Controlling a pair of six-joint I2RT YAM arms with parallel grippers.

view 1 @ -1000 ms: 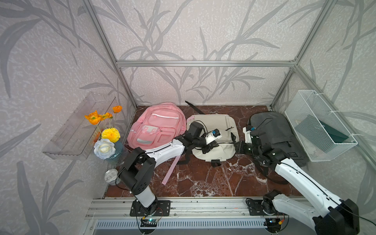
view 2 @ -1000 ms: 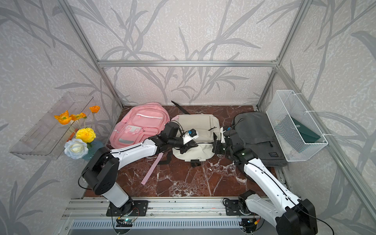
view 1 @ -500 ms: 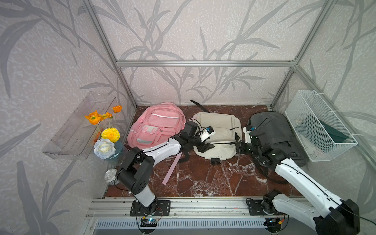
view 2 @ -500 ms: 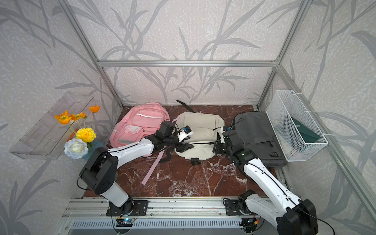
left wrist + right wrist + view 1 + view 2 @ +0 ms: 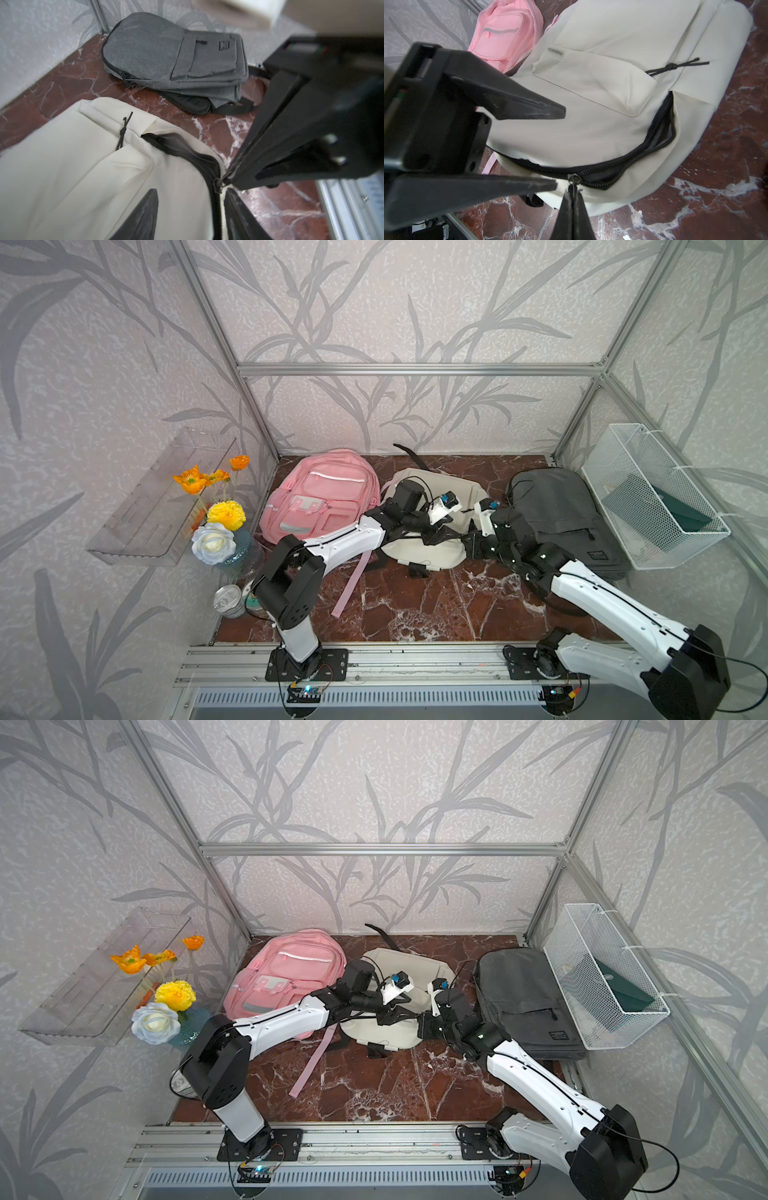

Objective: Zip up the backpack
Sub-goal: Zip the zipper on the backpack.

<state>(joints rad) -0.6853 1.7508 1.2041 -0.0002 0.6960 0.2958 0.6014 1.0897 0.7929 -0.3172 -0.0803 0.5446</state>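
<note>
In both top views the cream backpack [image 5: 417, 553] lies in the middle of the counter [image 5: 415, 605]. In the left wrist view the left gripper [image 5: 191, 191] stands open, astride the zipper [image 5: 187, 151]. In the right wrist view the right gripper [image 5: 572, 187] pinches the slider [image 5: 574, 178]. Much of the zipper gapes, so I think the right gripper must next pull the slider along while the left pins the fabric.
</note>
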